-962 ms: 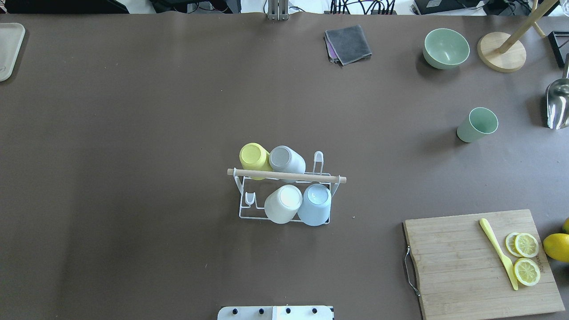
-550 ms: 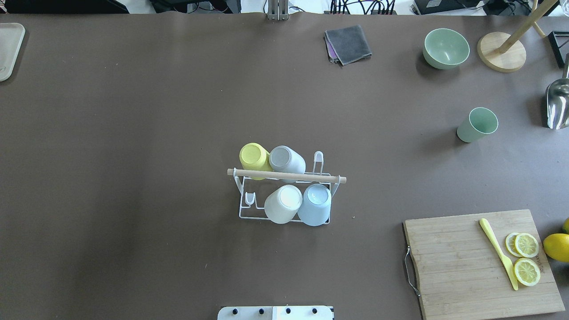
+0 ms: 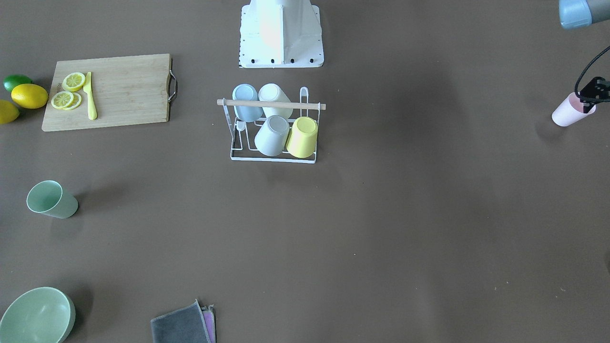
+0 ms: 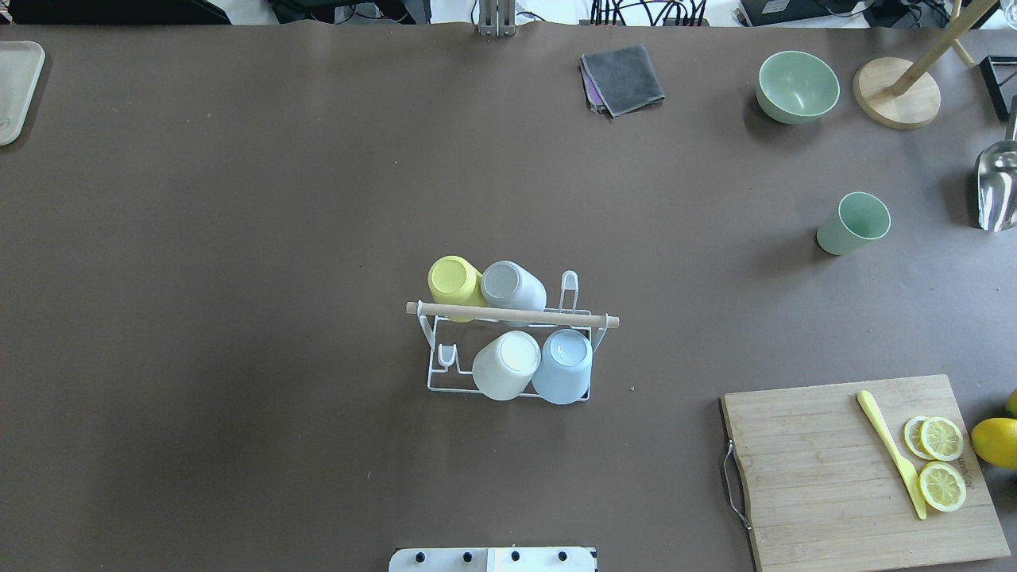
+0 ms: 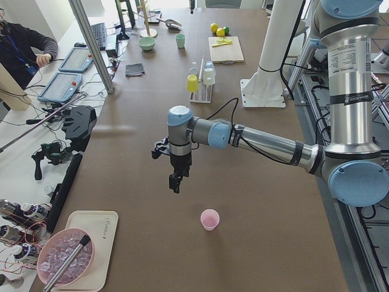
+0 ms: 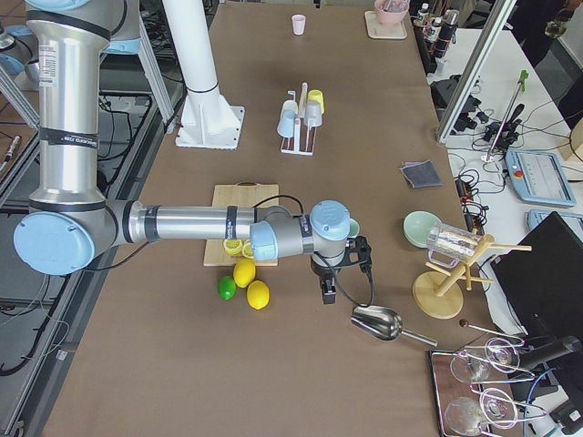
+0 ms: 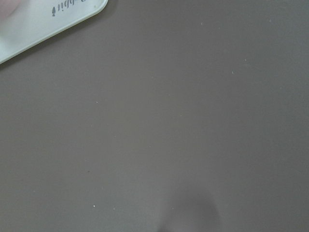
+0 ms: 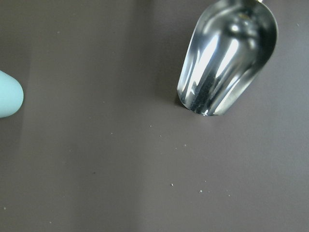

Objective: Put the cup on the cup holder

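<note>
The white wire cup holder (image 4: 515, 315) with a wooden dowel stands mid-table and also shows in the front view (image 3: 271, 104). Yellow, grey, white and light blue cups hang upside down on it. A green cup (image 4: 854, 222) stands at the right. A pink cup (image 5: 209, 219) stands far left, out of the overhead view. My left gripper (image 5: 175, 184) hangs above the table beside the pink cup. My right gripper (image 6: 328, 292) hangs close to the green cup (image 8: 7, 94) and a metal scoop (image 8: 227, 58). I cannot tell whether either gripper is open or shut.
A cutting board (image 4: 818, 477) with lemon slices and a yellow knife lies front right, lemons beside it. A green bowl (image 4: 797, 86), a folded grey cloth (image 4: 623, 78) and a wooden stand (image 4: 896, 91) are at the back. A white tray (image 7: 43, 21) lies far left.
</note>
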Action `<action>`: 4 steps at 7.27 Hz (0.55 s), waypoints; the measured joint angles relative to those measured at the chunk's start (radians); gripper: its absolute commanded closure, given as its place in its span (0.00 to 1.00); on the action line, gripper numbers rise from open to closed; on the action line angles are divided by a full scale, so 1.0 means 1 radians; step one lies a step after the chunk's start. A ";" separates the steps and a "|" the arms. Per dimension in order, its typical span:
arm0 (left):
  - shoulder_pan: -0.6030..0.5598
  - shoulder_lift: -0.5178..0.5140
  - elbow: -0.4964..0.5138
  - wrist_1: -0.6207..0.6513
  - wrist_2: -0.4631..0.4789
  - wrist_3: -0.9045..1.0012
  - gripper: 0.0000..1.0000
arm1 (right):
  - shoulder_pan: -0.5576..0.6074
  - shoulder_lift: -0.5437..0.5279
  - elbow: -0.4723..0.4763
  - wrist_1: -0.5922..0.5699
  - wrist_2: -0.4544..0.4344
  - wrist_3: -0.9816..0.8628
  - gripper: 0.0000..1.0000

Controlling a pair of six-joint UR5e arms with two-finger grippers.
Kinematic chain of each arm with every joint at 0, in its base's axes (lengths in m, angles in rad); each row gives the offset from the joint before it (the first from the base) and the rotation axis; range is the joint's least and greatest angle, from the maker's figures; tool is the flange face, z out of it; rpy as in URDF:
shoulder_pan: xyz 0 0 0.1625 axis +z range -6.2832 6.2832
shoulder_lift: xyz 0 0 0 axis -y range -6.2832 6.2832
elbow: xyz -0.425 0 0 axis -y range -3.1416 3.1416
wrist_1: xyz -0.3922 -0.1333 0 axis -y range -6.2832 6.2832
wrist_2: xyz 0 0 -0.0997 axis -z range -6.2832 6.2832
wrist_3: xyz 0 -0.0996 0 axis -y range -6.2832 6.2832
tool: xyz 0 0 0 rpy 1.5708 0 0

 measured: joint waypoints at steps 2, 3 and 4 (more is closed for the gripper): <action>0.080 -0.024 0.014 0.120 0.122 0.135 0.01 | -0.099 0.082 0.012 -0.095 -0.053 -0.003 0.00; 0.116 -0.027 0.028 0.154 0.170 0.212 0.01 | -0.144 0.148 0.023 -0.205 -0.065 -0.007 0.00; 0.144 -0.026 0.037 0.173 0.210 0.269 0.01 | -0.183 0.212 0.031 -0.306 -0.082 -0.005 0.00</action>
